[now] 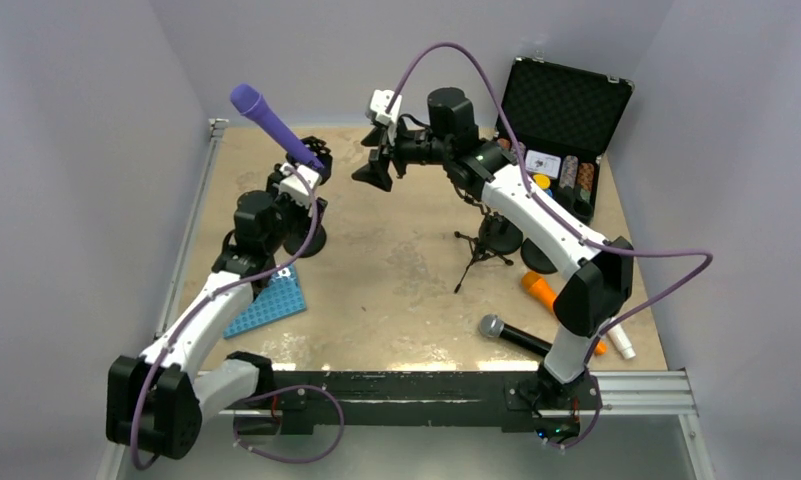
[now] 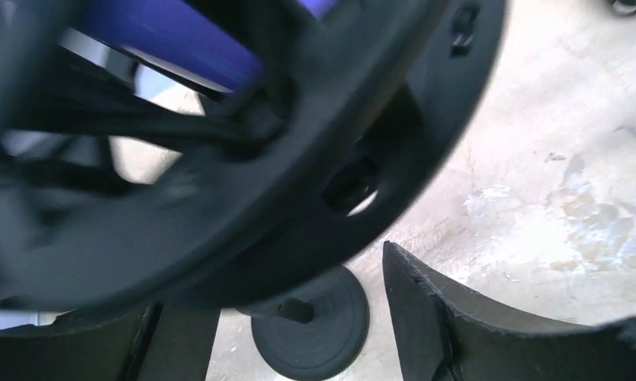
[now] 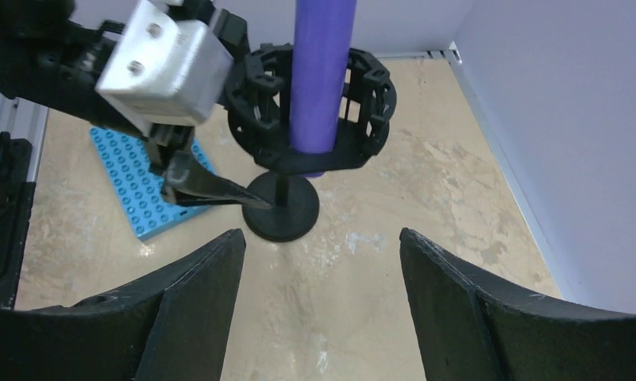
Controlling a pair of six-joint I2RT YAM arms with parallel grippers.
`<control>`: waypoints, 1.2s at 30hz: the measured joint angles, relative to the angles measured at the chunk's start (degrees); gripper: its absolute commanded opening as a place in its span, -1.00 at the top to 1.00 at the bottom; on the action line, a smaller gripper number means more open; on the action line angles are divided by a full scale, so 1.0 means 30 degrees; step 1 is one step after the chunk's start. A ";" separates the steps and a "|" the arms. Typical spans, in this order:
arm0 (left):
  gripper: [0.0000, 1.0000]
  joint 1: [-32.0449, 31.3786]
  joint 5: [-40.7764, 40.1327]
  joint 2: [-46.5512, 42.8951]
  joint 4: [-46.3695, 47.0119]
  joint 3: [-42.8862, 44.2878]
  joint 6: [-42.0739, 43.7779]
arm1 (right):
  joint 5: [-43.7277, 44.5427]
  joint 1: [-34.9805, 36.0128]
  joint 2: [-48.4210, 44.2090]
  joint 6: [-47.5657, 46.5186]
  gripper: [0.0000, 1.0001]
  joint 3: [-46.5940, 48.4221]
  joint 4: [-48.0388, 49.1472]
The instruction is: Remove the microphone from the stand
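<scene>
A purple microphone (image 1: 269,121) sits tilted in the black ring mount (image 1: 314,157) of a stand whose round base (image 1: 304,240) rests on the table. In the right wrist view the microphone (image 3: 321,71) stands upright in the mount (image 3: 310,107). My left gripper (image 1: 298,190) is open just under the mount. Its fingers (image 2: 457,325) straddle the stand's thin post above the base (image 2: 310,321) without closing on it. My right gripper (image 1: 373,175) is open and empty. It hovers to the right of the microphone and faces it (image 3: 322,234).
A blue studded plate (image 1: 266,303) lies left of the stand. An open black case (image 1: 566,110) with small items is at the back right. A small tripod (image 1: 481,250), an orange microphone (image 1: 541,292), a black microphone with a silver head (image 1: 516,335) and a white marker (image 1: 621,345) lie at the right.
</scene>
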 measured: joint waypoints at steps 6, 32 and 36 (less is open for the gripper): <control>-0.60 0.0029 0.0379 -0.3847 -0.3009 -0.0007 -0.0809 | -0.0437 0.0423 0.0423 0.0692 -0.50 0.0051 0.1049; -0.47 0.0175 -0.2681 -0.4590 -0.8102 -0.0321 -0.2186 | -0.1326 0.1785 0.3373 0.2871 -0.29 0.2769 0.2448; -0.46 0.0175 -0.2273 -0.3789 -0.6637 -0.0328 -0.1996 | -0.1355 0.1763 0.3563 0.2951 -0.21 0.2769 0.2310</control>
